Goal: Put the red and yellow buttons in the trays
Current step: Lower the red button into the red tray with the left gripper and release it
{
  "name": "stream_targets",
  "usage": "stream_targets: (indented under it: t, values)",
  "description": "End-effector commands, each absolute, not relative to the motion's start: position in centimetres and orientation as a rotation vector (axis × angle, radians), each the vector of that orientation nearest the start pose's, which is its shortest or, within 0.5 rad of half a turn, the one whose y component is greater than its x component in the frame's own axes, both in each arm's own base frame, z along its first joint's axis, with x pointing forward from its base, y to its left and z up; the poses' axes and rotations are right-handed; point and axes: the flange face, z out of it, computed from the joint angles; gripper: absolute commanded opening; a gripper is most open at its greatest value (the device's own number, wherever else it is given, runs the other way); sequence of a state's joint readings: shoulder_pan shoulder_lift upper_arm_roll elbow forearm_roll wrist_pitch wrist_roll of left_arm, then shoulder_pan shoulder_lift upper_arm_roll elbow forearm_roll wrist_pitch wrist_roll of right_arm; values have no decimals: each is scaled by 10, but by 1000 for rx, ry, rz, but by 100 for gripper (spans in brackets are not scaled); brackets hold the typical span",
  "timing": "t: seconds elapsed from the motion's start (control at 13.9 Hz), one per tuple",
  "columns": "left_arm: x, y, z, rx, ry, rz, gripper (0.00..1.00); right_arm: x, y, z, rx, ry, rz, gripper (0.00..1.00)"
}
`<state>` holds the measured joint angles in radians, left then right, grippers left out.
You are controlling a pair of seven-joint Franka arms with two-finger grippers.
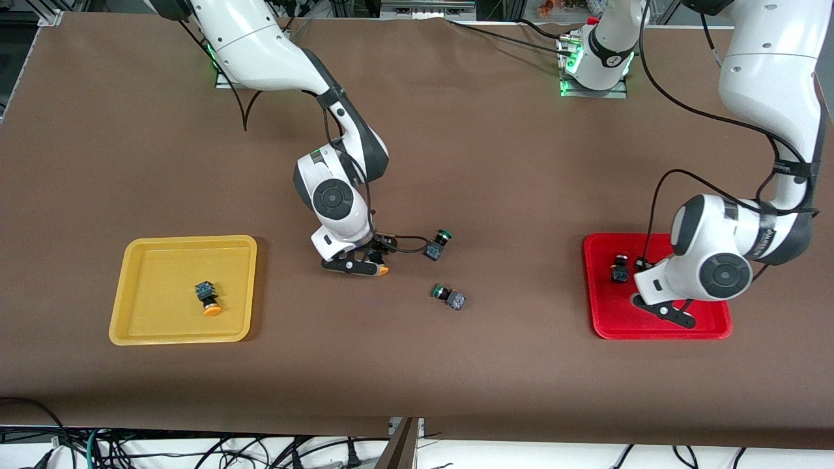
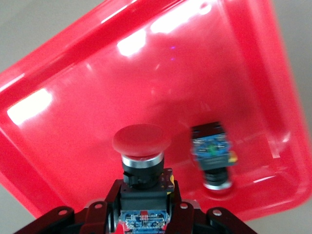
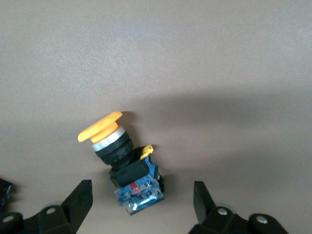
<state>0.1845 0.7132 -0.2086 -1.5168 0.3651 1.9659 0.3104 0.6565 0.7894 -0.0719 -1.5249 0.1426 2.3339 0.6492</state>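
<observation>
Left gripper [image 2: 144, 214], clamped on a red button [image 2: 141, 161], hangs over the red tray [image 1: 609, 326] for release; right gripper [image 3: 139, 204], fingers wide, straddles a yellow button [image 3: 122, 161] at the tray's nine o'clock.

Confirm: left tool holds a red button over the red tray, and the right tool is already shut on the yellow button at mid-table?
Not quite. The left tool does hold a red button over the red tray, but the right tool is open: the right wrist view shows its fingers spread apart, clear of the yellow button lying on the table.
</observation>
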Motion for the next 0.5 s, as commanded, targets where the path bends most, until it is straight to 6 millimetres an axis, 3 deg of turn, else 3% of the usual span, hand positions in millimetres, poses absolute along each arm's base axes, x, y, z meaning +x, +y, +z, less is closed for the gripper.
stream_targets:
  t: [0.0, 0.07, 0.14, 0.22, 0.43]
  values:
    - [677, 57, 193, -2934, 825, 436, 13, 587, 404, 195, -3074, 184, -17, 78]
    - [676, 56, 184, -2985, 860, 434, 18, 587, 404, 195, -3075, 178, -18, 74]
    - [679, 58, 186, -2992, 882, 405, 54, 587, 404, 195, -3075, 180, -18, 74]
    - [679, 60, 188, -2998, 878, 401, 100, 586, 405, 194, -3079, 173, -18, 74]
    - [683, 60, 199, -2998, 872, 381, 100, 586, 407, 188, -3102, 37, -71, 74]
